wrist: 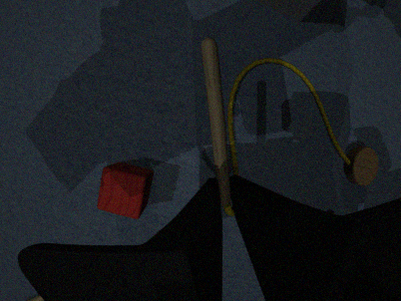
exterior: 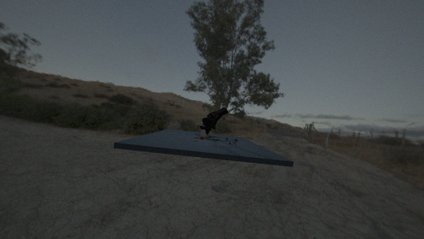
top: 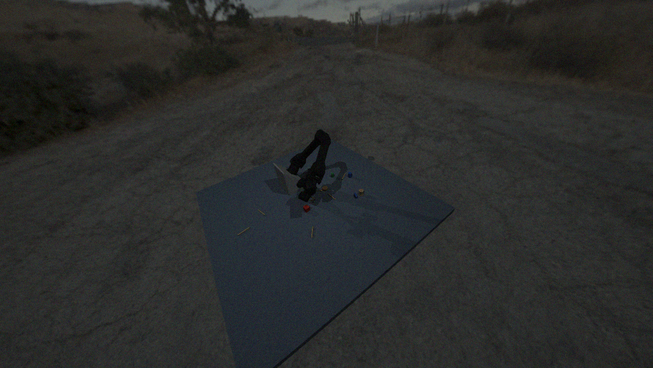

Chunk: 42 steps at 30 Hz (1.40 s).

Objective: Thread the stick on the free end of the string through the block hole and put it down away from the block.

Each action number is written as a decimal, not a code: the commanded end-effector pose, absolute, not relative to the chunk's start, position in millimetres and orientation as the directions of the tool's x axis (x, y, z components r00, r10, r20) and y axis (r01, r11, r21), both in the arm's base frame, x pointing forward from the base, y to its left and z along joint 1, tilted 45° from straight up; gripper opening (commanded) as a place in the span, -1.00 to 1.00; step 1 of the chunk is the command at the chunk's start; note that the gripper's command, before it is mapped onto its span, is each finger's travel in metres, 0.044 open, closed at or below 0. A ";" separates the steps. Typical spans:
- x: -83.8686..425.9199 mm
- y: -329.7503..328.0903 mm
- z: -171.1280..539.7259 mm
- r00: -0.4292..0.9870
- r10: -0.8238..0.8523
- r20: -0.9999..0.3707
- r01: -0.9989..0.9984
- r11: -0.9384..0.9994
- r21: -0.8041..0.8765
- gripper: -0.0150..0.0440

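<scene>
My gripper (wrist: 223,185) (top: 305,197) (exterior: 207,133) is shut on the thin wooden stick (wrist: 214,102), near its string end. The stick's free end points up and away from the fingers in the wrist view. The yellow string (wrist: 269,61) arches from behind the fingers to the round wooden button (wrist: 366,165) (top: 324,187), right of the gripper. The pale block (top: 287,179) stands upright on the blue table (top: 274,274), beside and behind the gripper in the top view. The hole cannot be made out, and the stick is not seen in the hole.
A red cube (wrist: 126,191) (top: 306,208) (exterior: 201,137) lies close to the gripper. Loose sticks lie at the left (top: 243,230), the front (top: 312,232) and elsewhere. Blue pieces (top: 349,174), a green piece (top: 332,175) and a tan round piece (top: 360,192) are to the right.
</scene>
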State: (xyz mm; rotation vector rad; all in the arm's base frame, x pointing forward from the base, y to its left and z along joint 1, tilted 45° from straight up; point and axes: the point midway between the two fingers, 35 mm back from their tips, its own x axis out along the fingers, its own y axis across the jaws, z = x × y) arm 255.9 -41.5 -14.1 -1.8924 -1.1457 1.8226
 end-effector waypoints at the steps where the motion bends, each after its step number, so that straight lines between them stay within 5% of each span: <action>1: 254.8 -35.9 -10.4 -0.116 0.692 -0.712 0.304 -0.658 -0.689 -0.49; 26: 249.1 -10.9 9.9 -0.164 0.685 -0.709 -0.007 -0.720 -0.694 -0.49; 42: 257.9 -16.0 8.0 -0.150 0.683 -0.715 0.006 -0.723 -0.691 -0.49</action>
